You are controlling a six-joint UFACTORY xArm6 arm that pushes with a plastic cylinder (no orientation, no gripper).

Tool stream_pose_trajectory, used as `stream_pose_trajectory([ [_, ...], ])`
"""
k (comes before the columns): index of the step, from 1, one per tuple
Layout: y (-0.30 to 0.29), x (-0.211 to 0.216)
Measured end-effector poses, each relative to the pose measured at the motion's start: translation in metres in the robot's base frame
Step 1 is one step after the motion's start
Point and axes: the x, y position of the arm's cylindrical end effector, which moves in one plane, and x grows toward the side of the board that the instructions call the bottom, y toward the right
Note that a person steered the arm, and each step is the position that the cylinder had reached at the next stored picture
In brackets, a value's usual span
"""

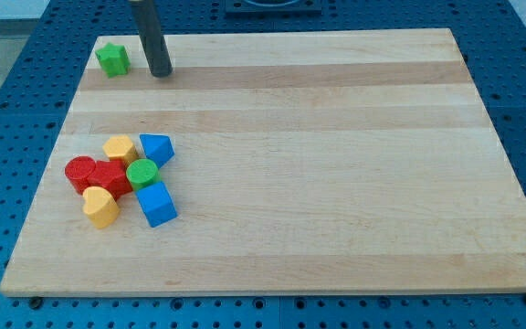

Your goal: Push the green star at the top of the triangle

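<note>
1. My tip [161,73] rests on the wooden board [336,164] near its top left corner. The dark rod rises straight up from it and leaves the view at the top edge. It is a bare rod with nothing to open or close, and it holds nothing; its end touches only the wood.

2. The green star [112,59] lies just to the view's left of my tip, near but apart from it, with a strip of bare board between them. It sits right at the board's top left corner, close to both edges.

3. The other blocks form one cluster well below my tip, toward the view's bottom, by the board's left edge.

4. At the top of that cluster the blue triangle [156,148] lies on the right, and a yellow block [119,148], roughly hexagonal, lies beside it on the left; I cannot tell whether they touch.

5. Under these a green cylinder [142,173] lies in the middle, touching the red blocks [97,175] on its left. The red ones are pressed together so that I cannot make out their separate shapes.

6. At the cluster's bottom a blue cube [157,205] lies just below the green cylinder, and a yellow heart [100,207] lies below the red blocks.

7. The green star is well apart from the blue triangle, up and to the view's left of it.

8. A blue perforated table [7,110] surrounds the board.
</note>
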Motion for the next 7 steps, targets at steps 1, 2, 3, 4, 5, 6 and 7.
stream_pose_trajectory([
  [1,-0.034,-0.033],
  [2,-0.073,-0.061],
  [3,-0.113,-0.04],
  [4,-0.116,0.022],
  [5,-0.116,0.045],
  [6,-0.11,0.024],
  [7,-0.099,0.0],
])
